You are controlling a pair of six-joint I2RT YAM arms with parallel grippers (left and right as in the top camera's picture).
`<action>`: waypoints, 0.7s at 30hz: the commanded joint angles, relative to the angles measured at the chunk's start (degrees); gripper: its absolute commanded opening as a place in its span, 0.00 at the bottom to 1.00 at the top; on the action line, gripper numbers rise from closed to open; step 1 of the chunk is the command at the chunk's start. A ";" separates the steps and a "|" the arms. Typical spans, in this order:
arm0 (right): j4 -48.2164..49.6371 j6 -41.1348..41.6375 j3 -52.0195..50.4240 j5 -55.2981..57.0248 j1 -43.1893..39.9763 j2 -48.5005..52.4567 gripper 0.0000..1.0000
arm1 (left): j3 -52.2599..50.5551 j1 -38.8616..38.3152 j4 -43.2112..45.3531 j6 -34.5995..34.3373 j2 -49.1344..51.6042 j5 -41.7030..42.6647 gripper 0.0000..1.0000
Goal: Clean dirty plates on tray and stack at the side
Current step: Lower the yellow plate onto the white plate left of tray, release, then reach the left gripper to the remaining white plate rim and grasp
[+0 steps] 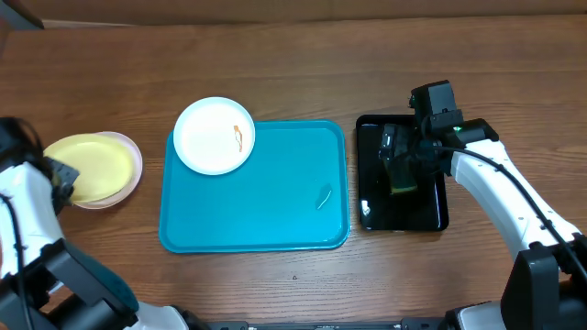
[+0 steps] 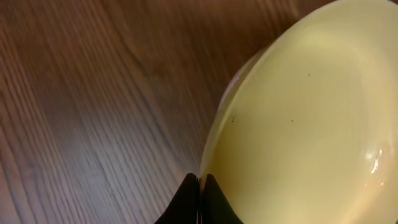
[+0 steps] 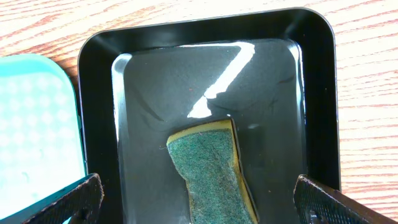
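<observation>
Plate (image 1: 214,135) at far-left corner of tray (image 1: 266,211); stacked plates (image 1: 92,168) left; sponge (image 3: 208,174) in smaller tray (image 1: 429,213) right.

Left of the turquoise tray (image 1: 248,220), the yellow-green plate (image 1: 87,163) covers all but the rim of a lower plate (image 1: 138,163). Right of the tray, the right gripper (image 1: 401,158) hides most of the sponge (image 3: 208,174); the wrist view crops its near end.

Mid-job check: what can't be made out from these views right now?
- Overhead: the lower plate is covered by the yellow plate; only its rim shows.
- Overhead: the right gripper hides most of the sponge; the right wrist view's bottom edge cuts it off.
- Overhead: the mark on the tray is too small to identify.
</observation>
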 commanded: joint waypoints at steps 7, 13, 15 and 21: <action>0.31 0.02 0.46 0.37 -0.09 -0.37 1.00 | 1.49 2.25 3.48 1.62 1.95 6.75 0.33; 0.31 0.02 0.46 0.35 -0.09 -0.37 1.00 | 1.51 2.21 4.31 4.48 1.95 14.32 0.80; 0.31 0.02 0.46 0.35 -0.09 -0.37 1.00 | 1.51 2.19 4.57 6.43 1.95 20.00 0.76; 0.31 0.02 0.46 0.35 -0.09 -0.37 1.00 | 1.51 -0.70 4.59 8.50 1.95 28.57 0.67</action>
